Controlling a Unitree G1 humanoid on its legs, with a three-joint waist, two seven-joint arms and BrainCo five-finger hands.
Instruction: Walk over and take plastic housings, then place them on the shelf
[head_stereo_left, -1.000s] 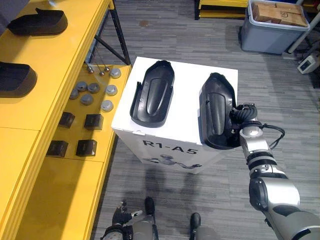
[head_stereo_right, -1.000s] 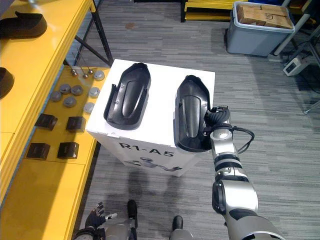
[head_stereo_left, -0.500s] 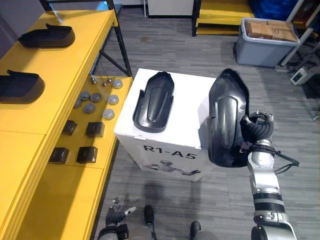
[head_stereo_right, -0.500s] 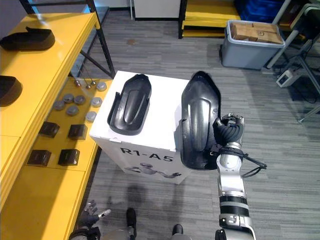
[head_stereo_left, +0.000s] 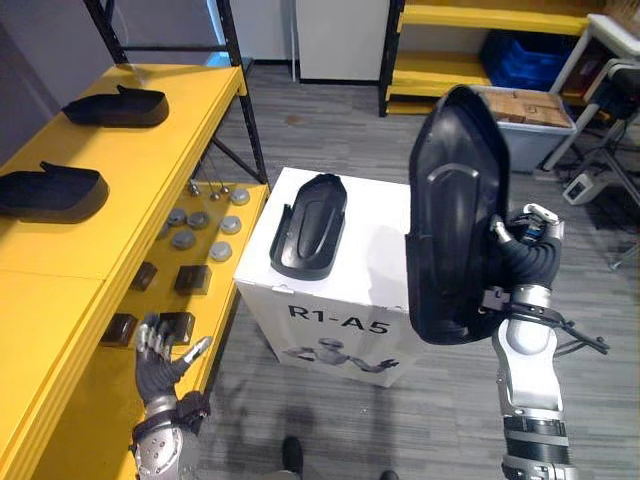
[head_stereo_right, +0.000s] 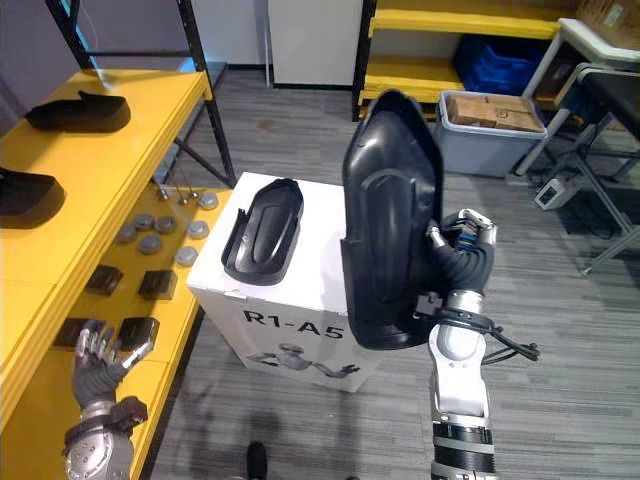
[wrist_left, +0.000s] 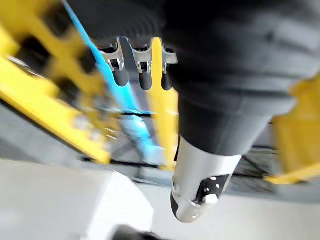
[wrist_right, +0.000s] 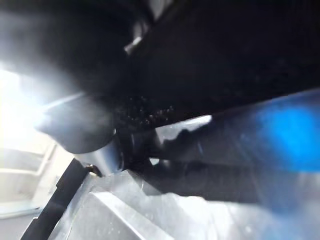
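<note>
The right robot hand (head_stereo_left: 524, 262) holds a long black moulded plastic housing (head_stereo_left: 455, 215) upright in the air at the right of centre of the frame, in front of and above the white cardboard box (head_stereo_left: 330, 318). Its thumb is clamped over the housing's right rim; the other fingers are hidden behind the shell. This housing is a smooth, slightly glossy shell with a rounded top, a raised oval panel down its middle and a wider, squared lower end. Its hollow inner side is turned towards the camera.

A second black plastic housing (head_stereo_left: 310, 225) of the same shape lies on top of the white box at the centre of the frame, hollow side up, its rounded end pointing away from the robot.

Two more black plastic housings (head_stereo_left: 115, 105) (head_stereo_left: 50, 190) lie well apart on the top board of the yellow metal shelf (head_stereo_left: 70, 270) in the upper left of the frame. On the shelf's lower board sit grey round discs (head_stereo_left: 195, 225) and small black blocks (head_stereo_left: 190, 278).

The left robot hand (head_stereo_left: 160, 362) hangs at the lower left, beside the shelf's edge, fingers (wrist_left: 131, 70) straight and spread, holding nothing.

A grey plastic bin (head_stereo_left: 545, 125) with cardboard boxes stands on the floor in the upper right.
</note>
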